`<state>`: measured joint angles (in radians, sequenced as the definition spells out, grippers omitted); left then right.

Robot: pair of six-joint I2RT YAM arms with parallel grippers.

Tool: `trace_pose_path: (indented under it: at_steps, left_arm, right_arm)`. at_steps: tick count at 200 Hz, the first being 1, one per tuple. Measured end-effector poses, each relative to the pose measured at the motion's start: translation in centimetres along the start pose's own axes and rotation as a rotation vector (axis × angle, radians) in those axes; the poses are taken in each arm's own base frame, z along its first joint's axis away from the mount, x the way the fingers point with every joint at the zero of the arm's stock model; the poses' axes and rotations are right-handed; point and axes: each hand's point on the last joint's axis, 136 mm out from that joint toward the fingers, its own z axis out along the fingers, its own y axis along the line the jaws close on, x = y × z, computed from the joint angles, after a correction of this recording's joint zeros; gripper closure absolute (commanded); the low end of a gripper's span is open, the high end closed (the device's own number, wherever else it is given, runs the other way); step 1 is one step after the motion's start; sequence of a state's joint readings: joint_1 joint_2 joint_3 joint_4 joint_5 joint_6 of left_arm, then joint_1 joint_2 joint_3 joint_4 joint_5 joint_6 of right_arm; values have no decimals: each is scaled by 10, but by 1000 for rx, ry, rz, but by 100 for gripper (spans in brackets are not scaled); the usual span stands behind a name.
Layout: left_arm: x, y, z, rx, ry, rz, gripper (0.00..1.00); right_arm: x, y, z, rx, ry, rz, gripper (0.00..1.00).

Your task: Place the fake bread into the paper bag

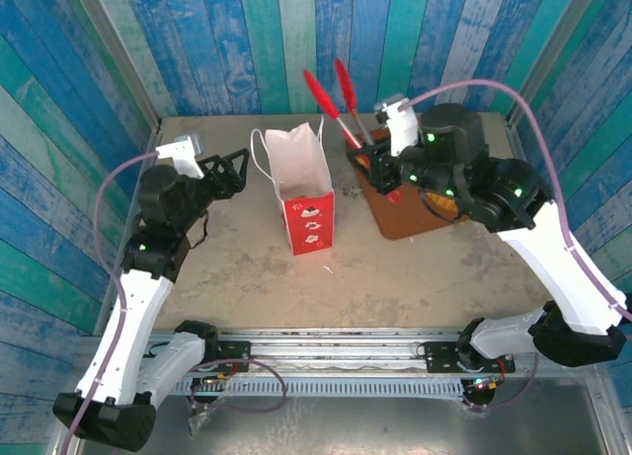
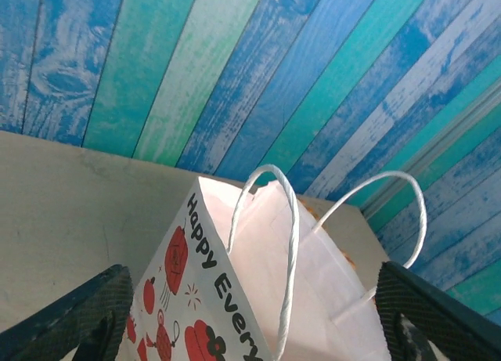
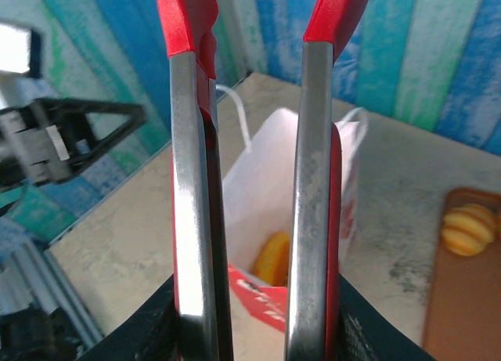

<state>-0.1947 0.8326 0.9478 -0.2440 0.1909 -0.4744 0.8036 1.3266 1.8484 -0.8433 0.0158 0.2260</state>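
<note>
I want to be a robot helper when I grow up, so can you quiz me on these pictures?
1. True or false: a piece of fake bread lies inside the paper bag.
2. What does the right tool grip? A) a bun B) the red-handled tongs C) a bag handle
3. Fill in: the left tool, beside the bag, is ___.
Key: 1 true; 2 B; 3 open.

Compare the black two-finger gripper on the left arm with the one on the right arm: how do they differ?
The left gripper stands open and empty; the right gripper is shut on the red-handled metal tongs. The left gripper faces the white strawberry-print paper bag from its left; the right gripper hangs over the brown board on the bag's right. Both are black and two-fingered, and they flank the bag.
</note>
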Motion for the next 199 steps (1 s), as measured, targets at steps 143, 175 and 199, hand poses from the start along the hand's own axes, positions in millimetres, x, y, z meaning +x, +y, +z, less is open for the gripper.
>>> trace_pose_path:
  at_steps: [143,175,199]
  left_arm:
    - [-2,19,-34,-107,-105,61,6]
    - [-1,20,-33,-109,-99,60,6]
    - [-1,20,-32,-111,-98,60,6]
  right_arm:
    - [137,-172,33,374,326,265,57]
    - [168,-192,56,392,434,349,57]
    - [189,-200,69,401,502,392,57]
